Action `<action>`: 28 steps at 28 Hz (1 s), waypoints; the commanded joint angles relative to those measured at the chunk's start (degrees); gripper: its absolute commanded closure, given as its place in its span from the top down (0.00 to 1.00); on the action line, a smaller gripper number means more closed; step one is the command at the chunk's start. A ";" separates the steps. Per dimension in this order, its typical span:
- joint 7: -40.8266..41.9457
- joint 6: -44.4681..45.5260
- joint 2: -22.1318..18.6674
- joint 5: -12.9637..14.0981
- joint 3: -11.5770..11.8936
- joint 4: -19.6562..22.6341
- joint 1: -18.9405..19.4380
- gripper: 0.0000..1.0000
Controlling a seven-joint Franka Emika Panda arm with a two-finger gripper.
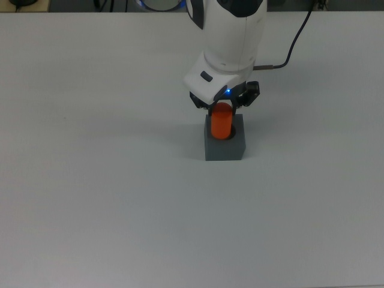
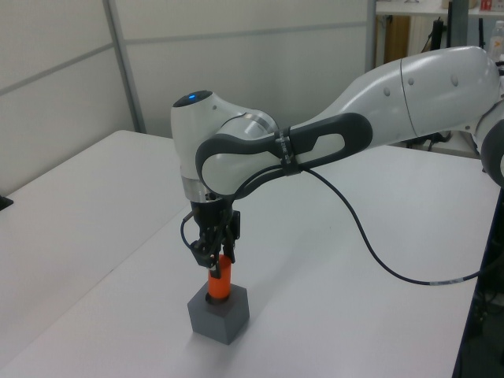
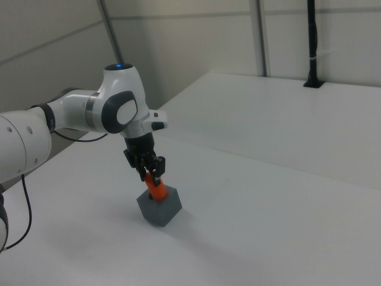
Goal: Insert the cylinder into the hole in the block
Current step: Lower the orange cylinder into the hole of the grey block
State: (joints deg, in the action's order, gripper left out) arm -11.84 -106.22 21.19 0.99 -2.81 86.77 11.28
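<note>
In the top view, the end effector [image 1: 223,105] is clamped on the upper end of the cylinder [image 1: 222,121], which stands a little off the hole in the block [image 1: 225,147]. The block sits on the bare white bench [image 1: 90,198], and the cylinder's lower end covers only part of the hole's opening.

In the left view, the cylinder [image 2: 218,282] is upright with its bottom at or just above the top face of the block [image 2: 220,313]; all of its length is above the block. The end effector [image 2: 213,256] grips it near the top.

In the right view, the cylinder [image 3: 156,189] leans slightly as seen here, and meets the top of the block [image 3: 159,208] under the end effector [image 3: 150,173].

Judging by this, alignment is not quite done and insertion has not begun. What is left is lining up the cylinder, lowering it fully, then releasing it.
</note>
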 commanded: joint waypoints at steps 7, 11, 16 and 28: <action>-1.95 -0.83 1.84 0.24 -1.68 -1.70 0.85 0.02; -1.87 -0.92 2.72 0.06 -1.68 -1.61 1.11 0.02; -1.78 -0.92 2.72 -0.12 -1.50 -1.61 1.11 0.02; -0.81 -0.83 2.72 -0.03 -0.80 -1.35 -0.38 0.02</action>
State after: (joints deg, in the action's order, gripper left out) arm -12.56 -106.51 22.53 0.98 -4.13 85.96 11.29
